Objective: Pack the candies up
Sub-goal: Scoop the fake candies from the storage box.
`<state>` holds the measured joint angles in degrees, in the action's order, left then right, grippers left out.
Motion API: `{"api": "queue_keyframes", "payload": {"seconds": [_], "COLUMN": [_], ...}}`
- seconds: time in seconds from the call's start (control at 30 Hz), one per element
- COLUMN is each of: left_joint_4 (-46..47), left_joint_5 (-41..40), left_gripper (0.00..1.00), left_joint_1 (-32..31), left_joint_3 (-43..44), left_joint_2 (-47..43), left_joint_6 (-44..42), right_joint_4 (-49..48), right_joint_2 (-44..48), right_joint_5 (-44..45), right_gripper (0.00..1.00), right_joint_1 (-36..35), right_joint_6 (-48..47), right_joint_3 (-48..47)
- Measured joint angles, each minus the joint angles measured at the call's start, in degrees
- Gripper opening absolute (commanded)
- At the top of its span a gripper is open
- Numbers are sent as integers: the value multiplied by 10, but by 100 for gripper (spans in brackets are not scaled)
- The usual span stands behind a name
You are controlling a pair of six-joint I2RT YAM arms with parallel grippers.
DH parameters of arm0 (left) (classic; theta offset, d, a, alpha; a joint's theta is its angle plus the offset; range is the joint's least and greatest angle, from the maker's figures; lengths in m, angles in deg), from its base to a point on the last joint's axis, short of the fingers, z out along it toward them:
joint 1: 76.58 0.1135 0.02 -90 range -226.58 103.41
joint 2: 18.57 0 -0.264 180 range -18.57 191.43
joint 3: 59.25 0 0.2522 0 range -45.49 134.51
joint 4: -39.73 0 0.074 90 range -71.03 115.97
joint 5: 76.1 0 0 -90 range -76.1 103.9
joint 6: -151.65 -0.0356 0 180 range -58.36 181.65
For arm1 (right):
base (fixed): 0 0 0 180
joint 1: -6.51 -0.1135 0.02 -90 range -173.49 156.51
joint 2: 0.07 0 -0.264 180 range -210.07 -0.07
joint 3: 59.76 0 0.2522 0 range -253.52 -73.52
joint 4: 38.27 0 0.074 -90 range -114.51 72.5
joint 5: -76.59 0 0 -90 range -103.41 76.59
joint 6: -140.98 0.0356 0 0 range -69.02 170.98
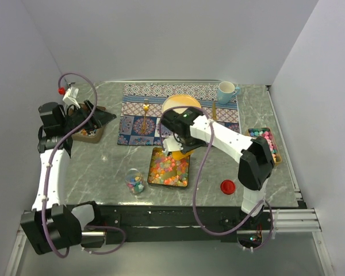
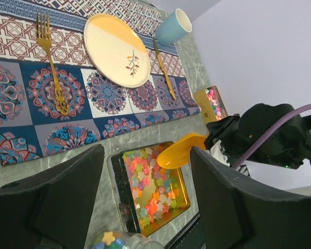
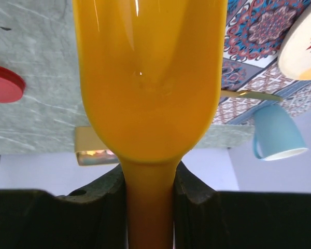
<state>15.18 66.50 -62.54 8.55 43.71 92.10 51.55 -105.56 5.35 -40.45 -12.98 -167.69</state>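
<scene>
The candies are small mixed-colour sweets lying in a gold tray at the table's middle; the left wrist view shows the candies and the tray too. A glass jar beside the tray holds a few more, and the jar shows at the left wrist view's bottom edge. My right gripper hangs over the tray's far edge, shut on the handle of an orange scoop; the right gripper pinches it from both sides. My left gripper is far left, and the left gripper is open and empty.
A red lid lies right of the tray. A box of more sweets stands at the right edge, and a small brown box sits under the left gripper. A patterned placemat at the back carries a plate, fork, knife and blue cup.
</scene>
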Motion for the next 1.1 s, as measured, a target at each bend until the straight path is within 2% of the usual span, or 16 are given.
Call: {"api": "queue_keyframes", "payload": {"seconds": [0.3, 0.6, 1.1], "left_joint_4": [2, 11, 11], "left_joint_5": [-10, -11, -11], "left_gripper": [75, 75, 75], "left_joint_1": [10, 15, 15], "left_joint_3": [-33, -49, -49], "left_joint_2": [-35, -55, -56], "left_joint_6": [1, 4, 4], "right_joint_4": [-4, -7, -26], "right_joint_2": [-26, -107, -127], "right_joint_5": [77, 144, 134], "right_gripper": [0, 0, 0], "right_joint_1": [-42, -47, -111], "right_joint_6": [15, 38, 32], "right_joint_3": [9, 6, -9]}}
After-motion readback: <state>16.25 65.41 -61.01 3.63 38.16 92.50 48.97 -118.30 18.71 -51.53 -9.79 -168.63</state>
